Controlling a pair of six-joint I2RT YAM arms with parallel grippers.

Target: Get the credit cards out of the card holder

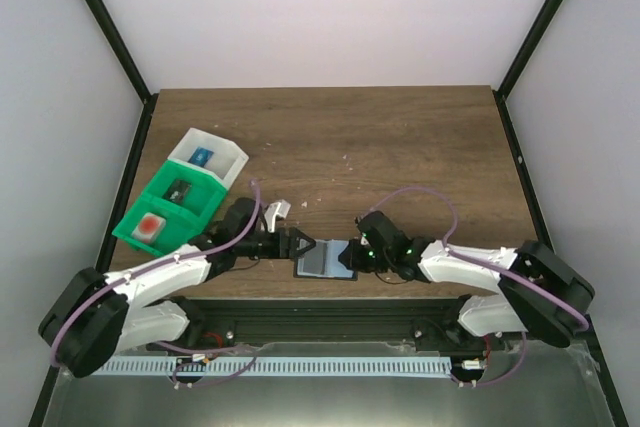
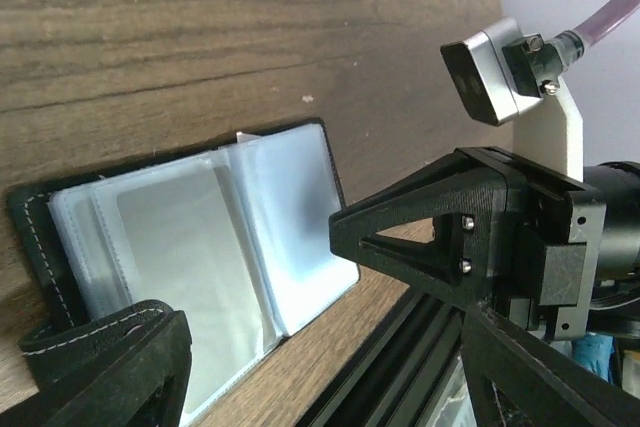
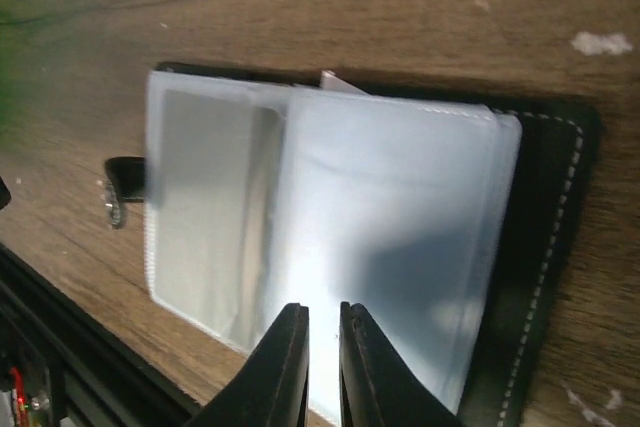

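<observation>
Card holder point(image 1: 325, 259) lies open, inside up, on the wooden table point(image 1: 400, 137), with both grippers at it.

Clear plastic sleeves point(image 3: 400, 217) are fanned across the black stitched cover point(image 3: 560, 217). A grey card point(image 3: 205, 197) shows through one sleeve. A pale corner point(image 3: 335, 80) pokes out past the holder's far edge; what it belongs to can't be made out.

Left gripper point(image 1: 293, 245) is at the holder's left side with jaws spread wide. In the left wrist view one finger point(image 2: 110, 387) sits at the holder's cover edge, and the stitched strap sticks out behind it.

Right gripper point(image 1: 355, 250) is at the holder's right side. Its fingers point(image 3: 285, 372) are nearly together with only a thin slit between, and their tips are over the right-hand sleeve. Can't tell whether the sleeve is pinched.

Left of the holder and farther back are a green bin point(image 1: 200, 210) and a white bin point(image 1: 235, 162) joined in a row.
</observation>
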